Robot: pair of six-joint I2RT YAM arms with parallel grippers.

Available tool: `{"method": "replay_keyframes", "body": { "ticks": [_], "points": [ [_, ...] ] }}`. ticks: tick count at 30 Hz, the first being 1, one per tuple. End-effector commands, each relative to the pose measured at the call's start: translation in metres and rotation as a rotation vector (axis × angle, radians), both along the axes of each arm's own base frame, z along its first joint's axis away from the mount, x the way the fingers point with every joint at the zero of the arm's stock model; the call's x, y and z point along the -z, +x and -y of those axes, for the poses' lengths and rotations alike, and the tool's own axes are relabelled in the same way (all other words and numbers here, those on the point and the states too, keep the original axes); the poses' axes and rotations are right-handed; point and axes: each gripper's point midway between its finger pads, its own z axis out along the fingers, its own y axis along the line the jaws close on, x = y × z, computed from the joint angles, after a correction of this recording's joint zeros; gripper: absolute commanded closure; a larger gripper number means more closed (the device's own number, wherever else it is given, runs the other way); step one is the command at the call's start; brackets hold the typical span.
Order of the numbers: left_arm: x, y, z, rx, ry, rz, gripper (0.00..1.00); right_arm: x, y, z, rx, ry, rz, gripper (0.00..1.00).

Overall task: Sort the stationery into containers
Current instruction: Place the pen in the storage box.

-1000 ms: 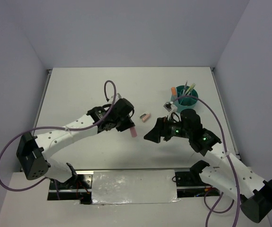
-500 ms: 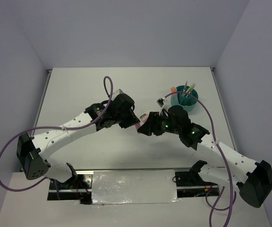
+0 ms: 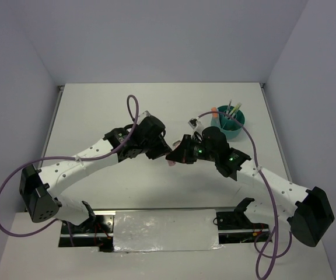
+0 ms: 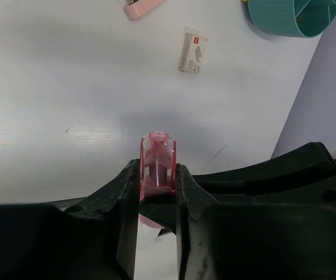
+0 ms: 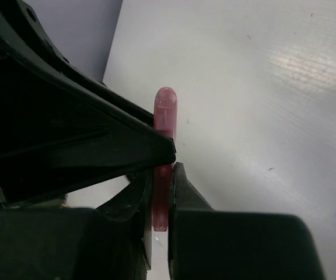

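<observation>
The left pincer [image 4: 156,173] is clamped on the pink highlighter [image 4: 156,154], which stands up between its fingers. The right pincer [image 5: 161,188] presses on the same highlighter from both sides, with the left pincer's black body at 10 o'clock of it.

From above, the two pincers meet over the middle of the table [image 3: 98,111]. The teal organiser [image 3: 238,129], with pens [image 3: 231,108] upright in it, sits at 2 o'clock.

The left wrist view gives what the right one lacks. A white packet [image 4: 192,51] lies at 1 o'clock of the highlighter and a small pink item [image 4: 142,7] at 12. The packet's red mark and grey print are too small to read.
</observation>
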Motion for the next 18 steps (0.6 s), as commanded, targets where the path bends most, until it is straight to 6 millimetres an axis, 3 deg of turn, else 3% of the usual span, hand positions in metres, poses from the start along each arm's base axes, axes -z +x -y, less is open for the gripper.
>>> {"method": "replay_keyframes", "body": {
  "ticks": [1,2,3,4,6,8,11,14,15,17,18],
  "points": [
    [-0.028,0.008,0.007,0.005,-0.059,0.058,0.63,-0.037,0.001,-0.011,-0.018,0.124,0.058,1.00],
    [-0.027,0.009,0.004,-0.005,-0.042,0.054,0.45,-0.032,0.006,-0.006,0.015,0.106,0.040,1.00],
    [-0.029,0.016,-0.004,-0.037,-0.015,0.065,0.03,-0.022,0.010,0.003,0.061,0.067,-0.017,1.00],
    [-0.027,0.015,-0.018,-0.063,0.038,0.043,0.01,-0.017,0.027,0.018,0.161,0.038,-0.032,1.00],
    [-0.028,0.023,-0.045,-0.140,0.096,0.041,0.01,0.010,0.036,0.052,0.334,-0.068,-0.169,1.00],
    [-0.031,0.026,-0.074,-0.193,0.152,0.054,0.01,0.029,0.056,0.106,0.587,-0.145,-0.251,1.00],
    [-0.038,0.034,-0.113,-0.267,0.196,0.098,0.01,0.032,0.079,0.169,0.832,-0.199,-0.275,1.00],
    [-0.037,0.029,-0.128,-0.260,0.225,0.117,0.01,0.027,0.100,0.219,0.963,-0.257,-0.309,1.00],
    [-0.035,0.027,-0.129,-0.250,0.229,0.112,0.01,0.043,0.109,0.230,0.983,-0.301,-0.360,1.00],
    [-0.023,0.021,-0.128,-0.214,0.238,0.085,0.01,0.045,0.123,0.249,1.011,-0.312,-0.406,1.00],
    [-0.015,0.018,-0.128,-0.199,0.248,0.065,0.01,0.057,0.131,0.258,1.017,-0.317,-0.450,1.00]
  ]
}}
